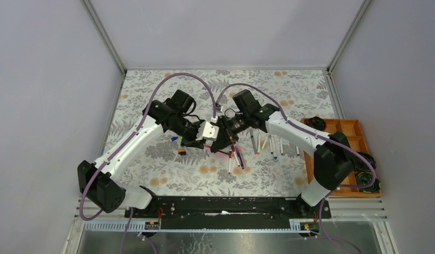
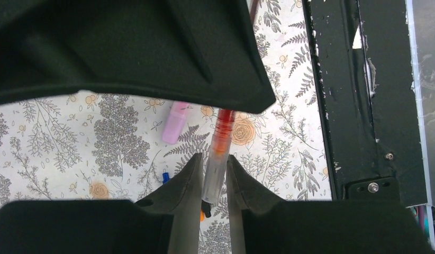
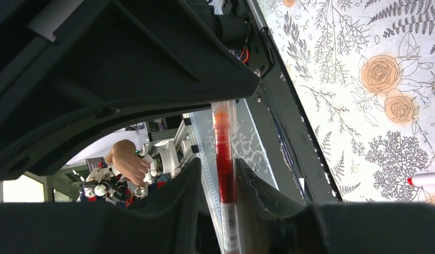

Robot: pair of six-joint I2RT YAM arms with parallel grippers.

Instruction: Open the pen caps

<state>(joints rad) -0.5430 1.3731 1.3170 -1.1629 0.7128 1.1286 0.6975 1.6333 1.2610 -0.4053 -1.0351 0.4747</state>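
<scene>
- Both arms meet over the middle of the floral worktop (image 1: 279, 90), end effectors nose to nose.
- The left end effector (image 2: 214, 157) is closing on the red pen (image 2: 224, 129). The fingers stand on either side of the clear barrel, and the pen is up off the cloth.
- The right end effector (image 3: 219, 163) has that same red pen running between its fingers. One finger touches the barrel, but a sliver of background shows on the other side, so I can't tell whether it grips or has let go.
- On the cloth beneath the left wrist lies a pink cap (image 2: 175, 121), apart from the pen.
- From above, a blue cap (image 1: 174, 138) and an orange cap (image 1: 181, 152) lie just left of the meeting point.
- More pens (image 1: 269, 144) lie in a loose row on the worktop to the right, near the right arm.
- An orange tray (image 1: 358, 135) sits at the worktop's right edge, apart from the pens.
</scene>
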